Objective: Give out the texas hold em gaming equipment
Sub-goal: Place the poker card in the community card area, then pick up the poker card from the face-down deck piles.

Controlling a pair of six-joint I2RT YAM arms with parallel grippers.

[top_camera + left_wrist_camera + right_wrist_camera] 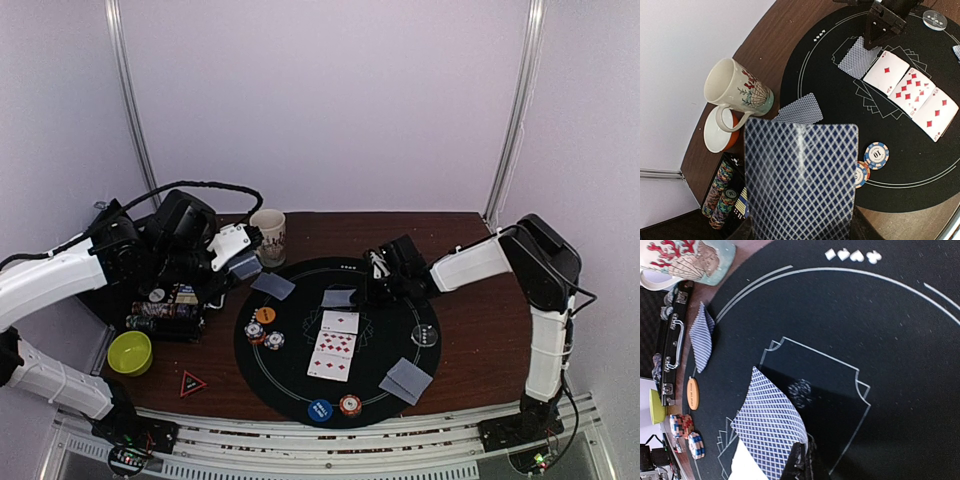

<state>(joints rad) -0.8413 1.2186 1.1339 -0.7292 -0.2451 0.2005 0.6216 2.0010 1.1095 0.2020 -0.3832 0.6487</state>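
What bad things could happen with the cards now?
The left gripper holds the deck of cards close to the mug; swinging might knock it. The right gripper pinches a bent card beside the red cards; it might slip free or drag them.

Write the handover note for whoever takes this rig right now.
Left gripper shut on the blue-backed deck of cards, held above the table beside the mug.
Right gripper shut on a curled face-down card at the far centre of the mat.
Done: three face-up diamond cards mid-mat; dealt face-down cards far left and near right; chip stacks left and near edge; orange disc, blue disc, clear disc out.
Left: set down the right gripper's card; likely more hands and chips to deal.
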